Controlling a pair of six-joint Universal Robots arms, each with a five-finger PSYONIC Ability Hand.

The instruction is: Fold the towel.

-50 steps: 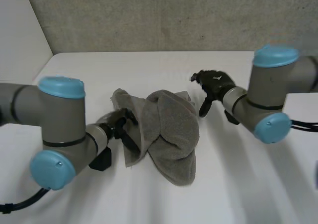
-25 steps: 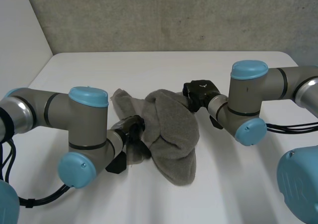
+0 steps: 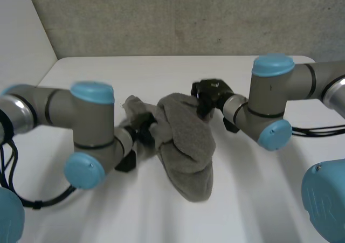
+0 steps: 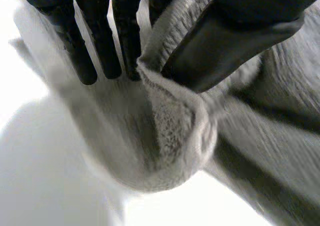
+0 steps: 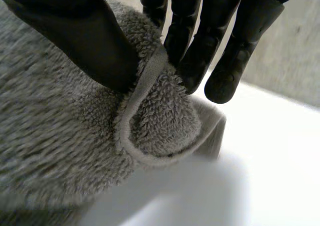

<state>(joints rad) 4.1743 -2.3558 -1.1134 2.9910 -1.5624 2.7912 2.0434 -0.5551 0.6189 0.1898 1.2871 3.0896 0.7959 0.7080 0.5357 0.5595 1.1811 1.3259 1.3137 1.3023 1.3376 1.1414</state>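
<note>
A grey towel [image 3: 186, 146] lies crumpled in a heap in the middle of the white table [image 3: 161, 70]. My left hand [image 3: 143, 133] is at the heap's left edge. In the left wrist view its thumb [image 4: 225, 40] and fingers [image 4: 127, 30] pinch a fold of the towel [image 4: 175, 126] between them. My right hand [image 3: 207, 95] is at the heap's far right edge. In the right wrist view its thumb [image 5: 85, 35] and fingers [image 5: 200, 45] pinch a rolled hem of the towel [image 5: 155, 116].
A grey wall [image 3: 188, 16] stands behind the table's far edge. Both forearms reach over the table on either side of the towel. Bare table surface [image 3: 269, 200] lies in front and at the sides.
Both hands moved inward onto the towel and closed on it. The right hand came left to the far right edge; the left hand pushed into the left edge.
</note>
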